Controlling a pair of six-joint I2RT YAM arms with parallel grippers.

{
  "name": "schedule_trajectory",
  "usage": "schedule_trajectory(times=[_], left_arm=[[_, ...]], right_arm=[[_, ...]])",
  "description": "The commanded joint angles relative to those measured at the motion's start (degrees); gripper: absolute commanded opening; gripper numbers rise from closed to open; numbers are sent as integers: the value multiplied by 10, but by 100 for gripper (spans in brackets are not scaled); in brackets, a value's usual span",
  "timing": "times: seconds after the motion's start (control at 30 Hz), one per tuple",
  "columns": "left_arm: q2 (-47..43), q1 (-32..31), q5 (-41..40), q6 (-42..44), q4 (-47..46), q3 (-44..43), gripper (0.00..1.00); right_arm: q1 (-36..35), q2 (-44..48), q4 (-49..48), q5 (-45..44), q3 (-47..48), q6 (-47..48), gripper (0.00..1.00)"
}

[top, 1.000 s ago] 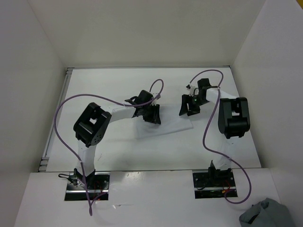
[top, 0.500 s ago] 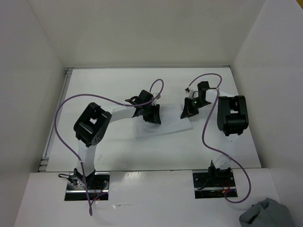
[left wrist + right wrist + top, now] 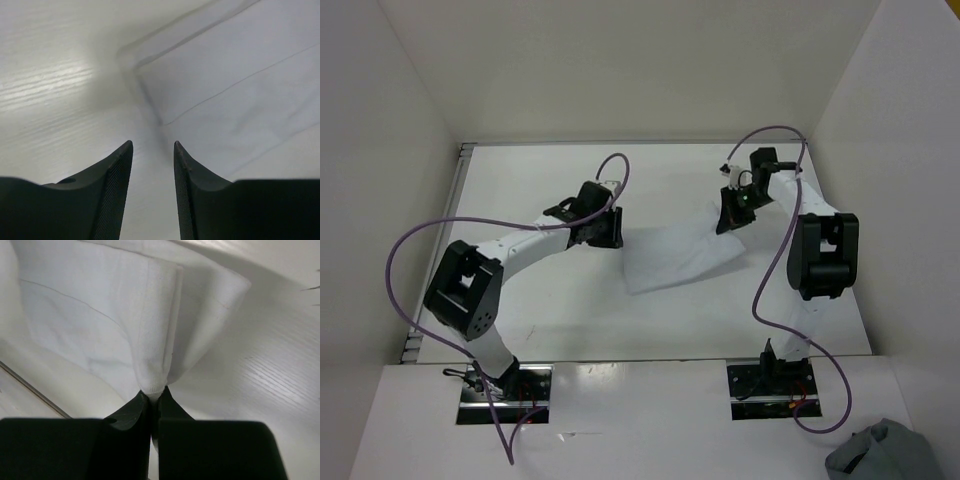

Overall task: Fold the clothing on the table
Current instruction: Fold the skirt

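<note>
My right gripper (image 3: 153,396) is pinched tight on a raised fold of the clothing (image 3: 150,335), and the thin white fabric fans up and away from my closed fingertips. From above, this right gripper (image 3: 732,214) holds the garment's right side between its corners, lifted off the table (image 3: 540,300). The rest of the clothing (image 3: 675,262) lies flat, spreading toward the near left, in the middle of the white tabletop. My left gripper (image 3: 153,145) has its two dark fingers apart with nothing between them. It hovers low over bare table, and a corner of the clothing (image 3: 235,95) lies just ahead and to the right. From above, the left gripper (image 3: 603,228) sits just beside the garment's left edge, apart from it.
</note>
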State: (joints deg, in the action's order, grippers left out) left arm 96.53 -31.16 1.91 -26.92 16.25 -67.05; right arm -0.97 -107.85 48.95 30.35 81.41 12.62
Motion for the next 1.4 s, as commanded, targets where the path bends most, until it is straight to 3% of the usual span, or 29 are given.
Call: schedule_trajectory(times=[0.0, 0.1, 0.27, 0.53, 0.83, 1.07, 1.37], left_arm=[[20, 8, -21, -5, 14, 28, 46], [72, 8, -9, -36, 14, 15, 45], [79, -16, 5, -75, -29, 45, 44], [124, -50, 35, -123, -105, 41, 44], [146, -55, 35, -129, -126, 14, 44], [151, -55, 29, -129, -126, 19, 44], [151, -55, 19, -124, -121, 19, 44]], right_arm=[[10, 26, 99, -1, 81, 38, 0], [10, 26, 148, 5, 141, 46, 0], [10, 26, 179, 22, 203, 34, 0], [-41, 26, 154, 47, 189, -2, 0], [-114, 14, 85, -34, 195, -70, 0], [-182, 14, 31, -107, 125, -89, 0], [-199, 43, -12, -178, 92, -96, 0]])
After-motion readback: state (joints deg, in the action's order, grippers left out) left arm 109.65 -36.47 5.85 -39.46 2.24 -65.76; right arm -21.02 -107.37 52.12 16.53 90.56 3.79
